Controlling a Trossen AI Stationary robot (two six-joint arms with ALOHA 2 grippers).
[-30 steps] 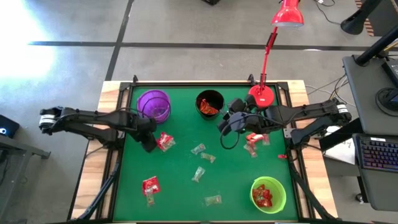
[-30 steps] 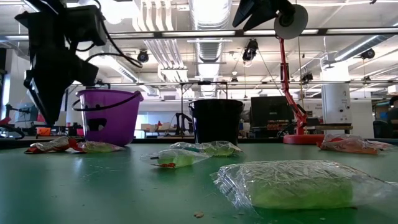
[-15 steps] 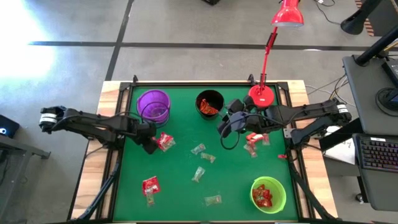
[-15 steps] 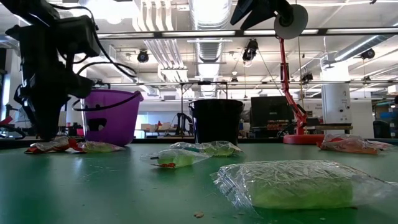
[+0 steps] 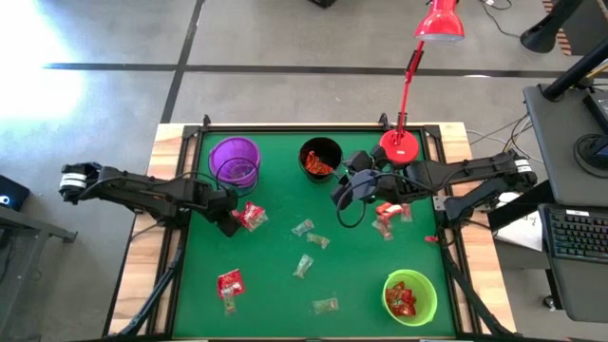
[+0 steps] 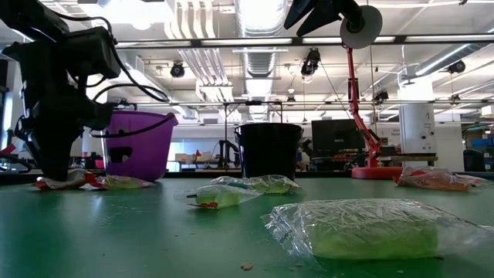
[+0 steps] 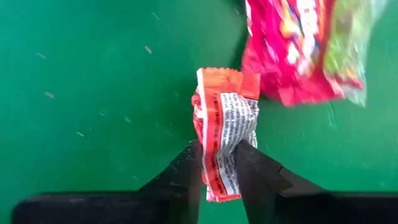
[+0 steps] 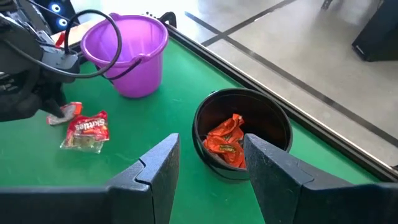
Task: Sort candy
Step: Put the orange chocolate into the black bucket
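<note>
An orange-red candy wrapper point(image 7: 221, 140) with fine print on its pale face lies on the green table mat point(image 5: 275, 285), between the fingers point(image 7: 180, 177) of the left gripper point(image 7: 217, 168), which are closing on it. Just beside it is a red Skittles packet point(image 8: 87, 129), touching or nearly touching. This pair sits near the purple bucket point(image 5: 235, 160) at the mat's left rear.

More candy is scattered over the mat: clear green-tinted sweets point(image 5: 309, 237) around the middle, a red packet point(image 5: 229, 282) toward the front left, and red ones point(image 5: 388, 214) at the right. The black bucket point(image 8: 242, 134) holds orange-red wrappers; the green cup point(image 5: 410, 296) at the front right holds red ones.

The right gripper point(image 8: 208, 162) hovers near the black bucket, jaws spread apart and empty.

The mat lies in a wooden-edged frame point(image 5: 169, 142); a red desk lamp point(image 5: 404, 142) stands at its rear right. Around the table is grey concrete floor, with a keyboard point(image 5: 575, 233) on a desk to the right.

The low view alone shows a large pale-green sweet point(image 6: 370, 228) close up and the workshop's ceiling ducts point(image 6: 262, 23) behind.
</note>
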